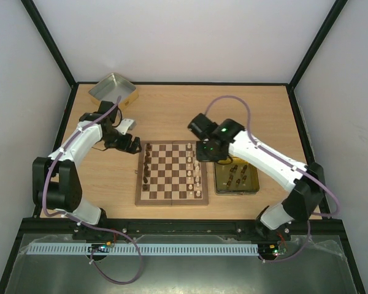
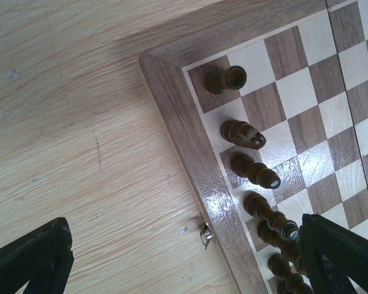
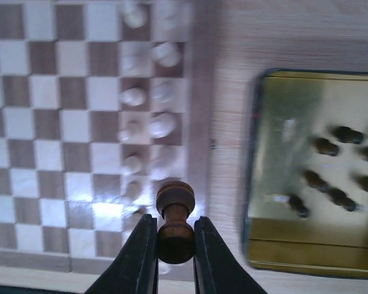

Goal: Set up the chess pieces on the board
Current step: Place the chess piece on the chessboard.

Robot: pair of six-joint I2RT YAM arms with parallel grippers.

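**Item: dark rook in transit.** The right hand is gripping a dark brown rook by its upper part, jaws closed on it. It is hanging above the right rim of the chessboard, just beside the cream-white pieces.

**Left hand**: standing fully open and holding nothing, hovering at the board's far left corner beside the row of dark pieces.

**Risks:**
- The rook is probably heading for the dark side, so a low crossing is risking a knock to the white ranks.
- The grip is looking narrow. The rook could be tilting or slipping on release and toppling its neighbours.

**Containers:**
- Yellow-gold tin, on the table right of the board, is holding several loose dark pawns.
- Silver tin, in the far left corner, is showing no pieces inside from above.
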